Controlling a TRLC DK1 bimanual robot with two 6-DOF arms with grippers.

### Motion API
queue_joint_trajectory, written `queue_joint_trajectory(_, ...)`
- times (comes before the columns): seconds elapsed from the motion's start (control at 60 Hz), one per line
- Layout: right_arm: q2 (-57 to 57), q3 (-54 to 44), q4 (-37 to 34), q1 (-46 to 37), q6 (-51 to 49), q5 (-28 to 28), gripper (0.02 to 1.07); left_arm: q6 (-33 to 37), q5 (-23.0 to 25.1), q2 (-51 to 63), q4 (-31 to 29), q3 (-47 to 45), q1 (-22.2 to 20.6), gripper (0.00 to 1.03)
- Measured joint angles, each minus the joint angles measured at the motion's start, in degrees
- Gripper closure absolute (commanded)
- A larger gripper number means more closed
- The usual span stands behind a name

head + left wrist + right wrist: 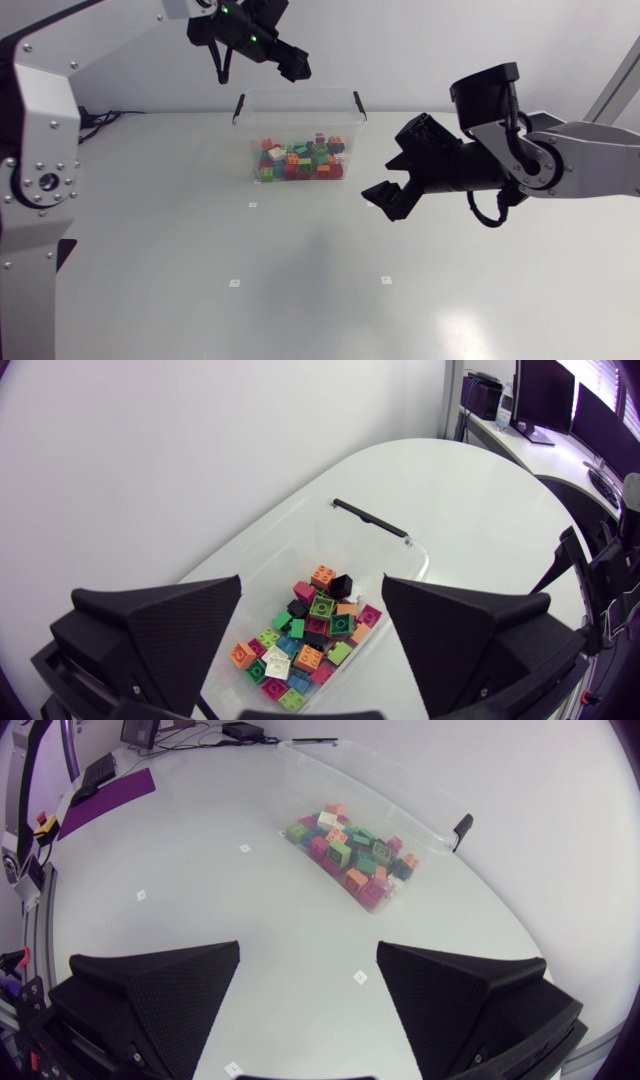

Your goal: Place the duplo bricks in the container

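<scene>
A clear plastic container (300, 105) with black handles stands at the table's back middle. Several duplo bricks (300, 160) in many colours lie piled inside it. My left gripper (295, 67) hangs high above the container, open, with nothing between its fingers. In the left wrist view the bricks (310, 635) and the container (400, 565) lie straight below the open gripper (310, 660). My right gripper (385, 195) hovers right of the container, open and empty. In the right wrist view the container (420, 835) with its bricks (350, 855) lies well ahead of the open gripper (308, 1010).
Small white square markers (235, 283) dot the white table (200, 220). Another marker (386, 279) lies below my right gripper. A purple mat (105, 795) lies at the table's far edge in the right wrist view.
</scene>
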Motion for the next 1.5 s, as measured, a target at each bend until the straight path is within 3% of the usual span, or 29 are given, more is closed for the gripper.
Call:
queue_joint_trajectory(0.317,-5.68,-2.32,0.79,-3.65,0.09,1.97,0.08,0.02,-2.21,-13.92,11.65,-23.02,1.14,0.04)
queue_joint_trajectory(0.7,-10.67,-6.67,5.11,-8.61,2.49,7.41,0.08,0.00,-3.65,-28.92,23.98,-47.25,8.02,0.04)
queue_joint_trajectory(0.933,-15.32,-9.49,7.67,-10.21,4.76,10.78,0.07,-0.04,-6.54,-38.66,34.80,-61.61,12.07,0.04)
queue_joint_trajectory(1.5,-26.10,-17.92,11.45,-15.91,5.66,16.31,0.07,-0.22,-8.57,-54.64,43.10,-82.88,18.16,0.04)
